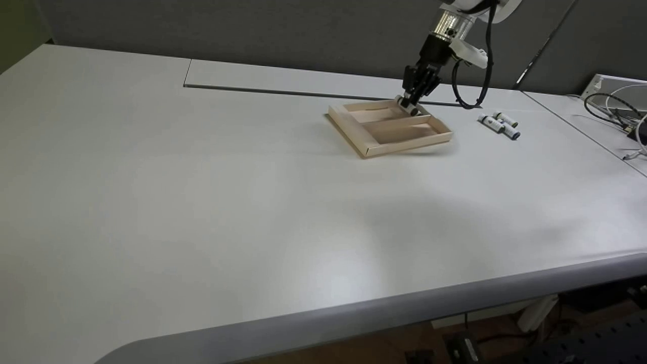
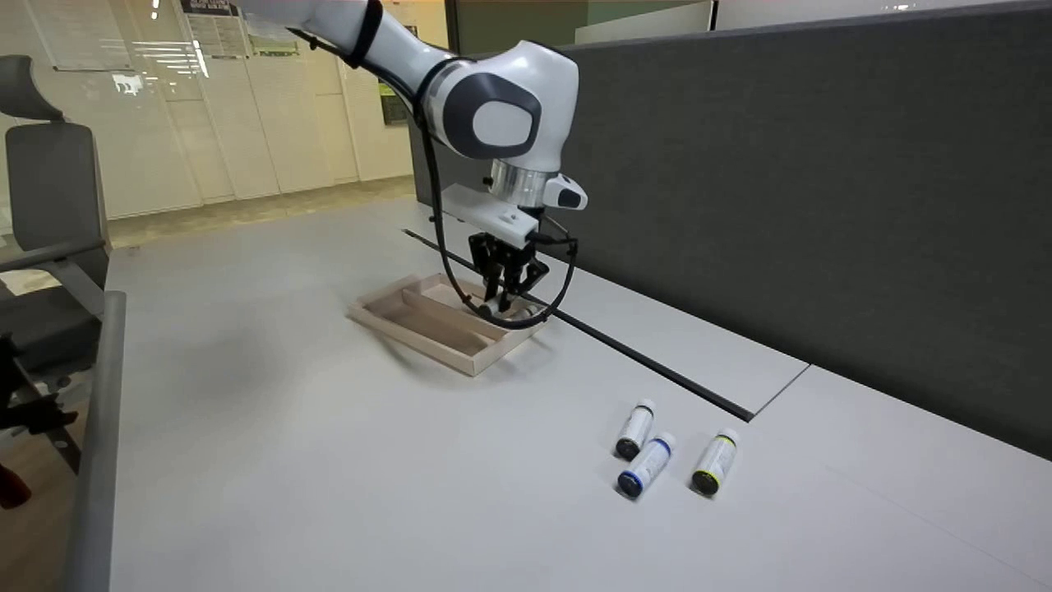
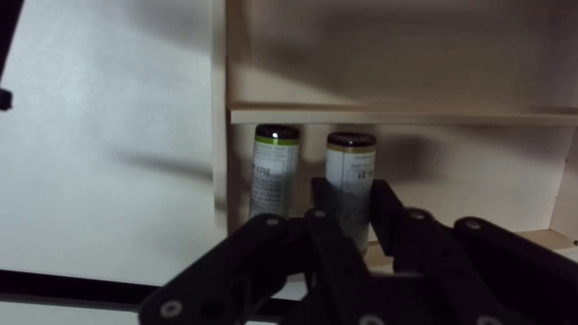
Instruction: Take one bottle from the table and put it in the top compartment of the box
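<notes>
Jaws clasp the gold-banded bottle point(image 3: 351, 180) in or just over the compartment point(image 3: 478, 176) of the box point(image 1: 354, 130) that holds the green-banded bottle point(image 3: 273, 176), so drifting toward that neighbour could knock it askew, while releasing misaligned could leave the held one propped on the box's divider point(image 3: 406, 118).

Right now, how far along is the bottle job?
Done: gold-banded bottle is off the table, at the box; a green-banded bottle lies in the compartment nearer the grey partition.
In hand: end effector grips the gold-banded one beside it; touchdown unclear.
Left: release and retreat, probably.
</notes>
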You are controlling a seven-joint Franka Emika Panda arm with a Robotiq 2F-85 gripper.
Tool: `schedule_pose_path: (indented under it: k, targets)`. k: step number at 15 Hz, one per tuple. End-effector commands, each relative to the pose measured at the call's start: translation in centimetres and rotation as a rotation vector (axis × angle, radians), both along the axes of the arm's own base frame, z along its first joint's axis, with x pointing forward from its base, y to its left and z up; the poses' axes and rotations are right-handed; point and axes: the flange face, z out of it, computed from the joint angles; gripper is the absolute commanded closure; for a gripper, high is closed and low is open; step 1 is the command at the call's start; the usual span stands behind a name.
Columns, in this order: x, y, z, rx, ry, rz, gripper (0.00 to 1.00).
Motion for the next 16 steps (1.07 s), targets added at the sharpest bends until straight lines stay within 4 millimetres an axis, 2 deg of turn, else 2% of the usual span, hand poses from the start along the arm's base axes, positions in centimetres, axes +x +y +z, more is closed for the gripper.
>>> schedule_pose_path:
  k: [1,7,8,10,14,15,16]
  targets:
    - [0.9,-0.5,-0.7,-0.014,0.018,-0.045,0.93]
    - [1.5,-1.9,-1.0,-0.04,0.003,-0.062,0.93]
    - [1.6,-1.9,-0.8,-0.042,0.001,-0.062,0.48]
    - [1.8,-1.9,-0.4,-0.045,-0.005,-0.057,0.43]
    - [2.3,-1.5,1.2,-0.036,-0.021,-0.042,0.15]
    - [2.4,-1.3,1.5,-0.032,-0.023,-0.036,0.58]
    - [2.4,-1.0,1.7,-0.028,-0.022,-0.033,0.55]
